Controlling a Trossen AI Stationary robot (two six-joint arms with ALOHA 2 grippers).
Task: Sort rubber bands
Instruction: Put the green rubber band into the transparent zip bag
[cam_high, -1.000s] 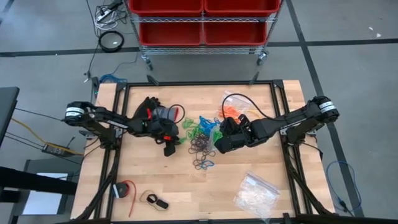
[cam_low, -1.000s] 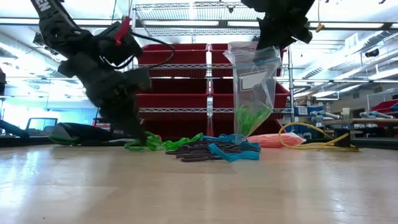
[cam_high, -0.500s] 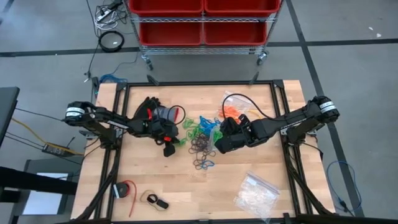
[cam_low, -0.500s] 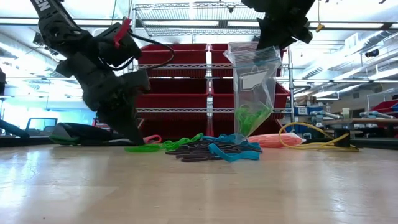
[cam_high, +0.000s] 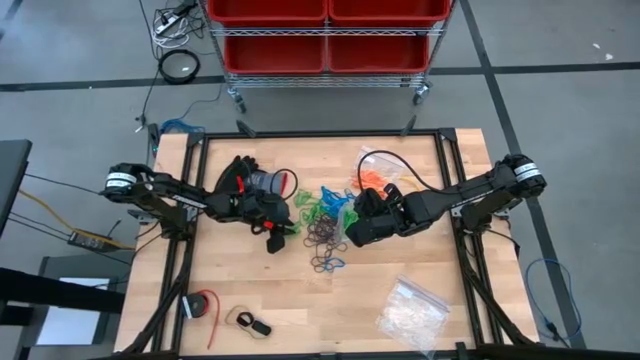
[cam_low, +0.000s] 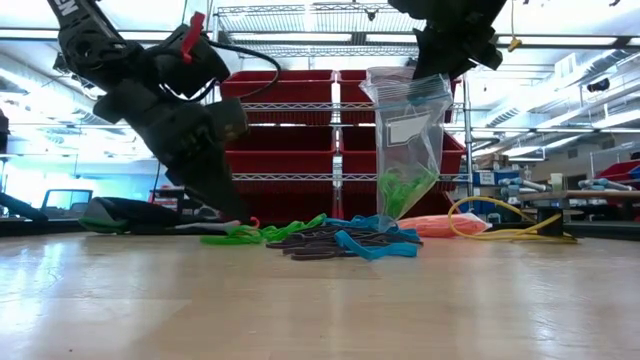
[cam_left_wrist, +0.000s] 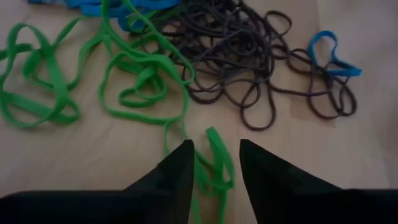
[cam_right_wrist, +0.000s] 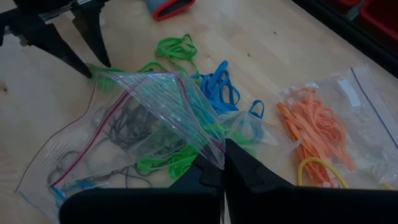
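1. So, no readable writing: bag (cam_low: 408, 130) label's blank.
2. Your left gripper (cam_left_wrist: 214, 165) is open over green rubber bands (cam_high: 322, 215) mid-table; right gripper (cam_right_wrist: 219, 171) pinches bag.
3. Wood tabletop (cam_high: 300, 300); red bins (cam_low: 300, 140) on far wire rack.

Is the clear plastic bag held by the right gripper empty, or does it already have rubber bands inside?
Not empty. The bag hangs from the right gripper with green rubber bands gathered at its bottom.
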